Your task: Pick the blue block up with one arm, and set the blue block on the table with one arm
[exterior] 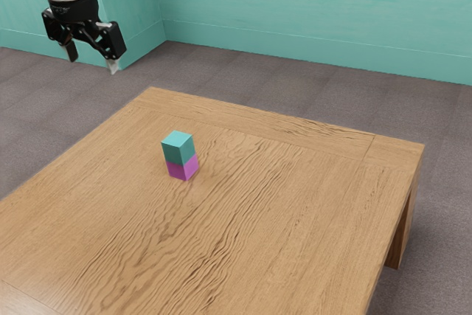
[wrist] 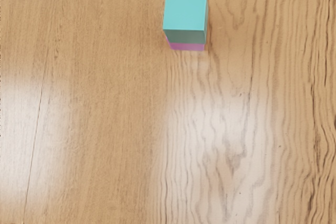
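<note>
My gripper [exterior: 91, 52] hangs high at the exterior view's upper left, its two fingers spread wide with nothing between them. The blue block, a teal-blue cube [exterior: 178, 147], rests on top of a purple block [exterior: 183, 168], which stands on the wooden table [exterior: 273, 219]. The gripper is well above and apart from this stack. In the wrist view the blue block [wrist: 186, 11] shows its top face, and a thin strip of the purple block [wrist: 188, 46] shows beneath it.
The table's back edge [exterior: 287, 116] runs behind the stack in the exterior view. Grey floor [exterior: 214, 68] and a teal wall [exterior: 310, 12] lie beyond it.
</note>
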Controlling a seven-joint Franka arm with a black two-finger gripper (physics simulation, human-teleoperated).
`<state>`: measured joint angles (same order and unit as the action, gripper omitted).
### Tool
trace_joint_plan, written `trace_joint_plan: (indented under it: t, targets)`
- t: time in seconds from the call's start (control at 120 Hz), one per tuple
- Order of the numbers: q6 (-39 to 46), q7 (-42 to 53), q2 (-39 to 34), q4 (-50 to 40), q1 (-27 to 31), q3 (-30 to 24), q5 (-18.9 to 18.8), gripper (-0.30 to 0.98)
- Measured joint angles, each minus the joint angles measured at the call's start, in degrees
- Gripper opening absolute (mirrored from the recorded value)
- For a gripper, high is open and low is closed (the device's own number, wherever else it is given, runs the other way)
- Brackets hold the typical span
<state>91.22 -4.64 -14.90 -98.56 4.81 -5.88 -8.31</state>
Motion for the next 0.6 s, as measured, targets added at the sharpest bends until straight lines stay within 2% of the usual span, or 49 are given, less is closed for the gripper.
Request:
trace_joint_plan:
  t: [0.2,0.325,0.483,0.6]
  targets:
    - [0.3,-1.8,0.07,-1.53,-0.16,0.44,-0.67,0.69]
    - [2.55,-3.32,3.99,-3.09,-0.44,0.81,-0.68,0.69]
    - [12.67,-6.74,5.29,-13.53,-1.79,0.75,1.11,0.69]
    - [19.15,-9.12,7.61,-15.54,-2.18,0.7,2.72,0.69]
